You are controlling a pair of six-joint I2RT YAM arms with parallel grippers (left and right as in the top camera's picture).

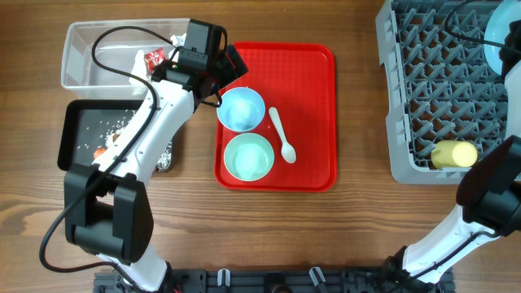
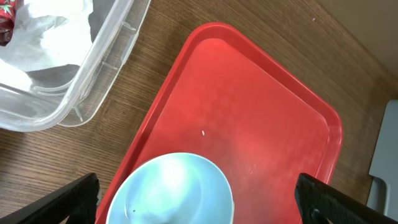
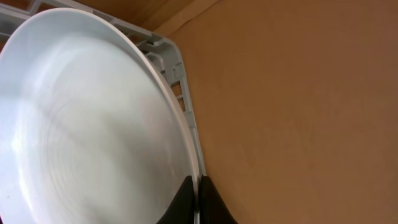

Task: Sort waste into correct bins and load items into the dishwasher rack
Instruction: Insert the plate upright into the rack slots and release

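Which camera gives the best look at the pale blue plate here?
The right wrist view: the pale blue plate fills the left half of the frame, the right claw pinched shut on its rim beside the dishwasher rack corner. Overhead catches only a sliver at the frame's right edge. The left wrist view misses it entirely.

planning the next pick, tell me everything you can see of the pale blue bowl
The pale blue bowl is round, smooth and glossy, plastic by its look, and sits upright, mouth up, on the far left part of the red tray. It looks empty but for a tiny dark speck. The mint-green bowl sits close beside it; the white spoon lies apart. The open left pincer hangs above it, not touching it.
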